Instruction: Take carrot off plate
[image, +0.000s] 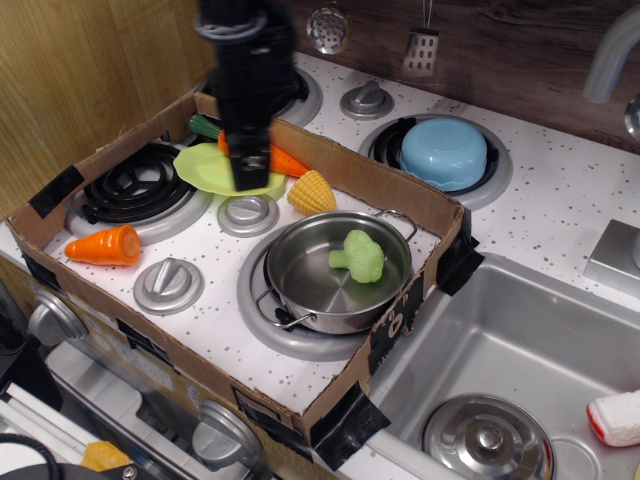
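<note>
The carrot (289, 162) lies across the back edge of the light yellow-green plate (203, 166), inside the cardboard tray. Its green stem end (203, 125) points left and its orange tip points right. My gripper (250, 172) hangs in front of the carrot's middle and hides it. The fingers (251, 160) point down and are well above the plate's level. They look open in the air, with nothing gripped. Only the carrot's two ends show on either side of the gripper.
A corn piece (312, 192) lies right of the plate. A steel pan (340, 272) holds a green broccoli (359, 255). A stubby orange carrot piece (104, 245) lies at the left. The cardboard tray wall (380, 180) rises behind. A light blue bowl (451, 150) sits beyond it.
</note>
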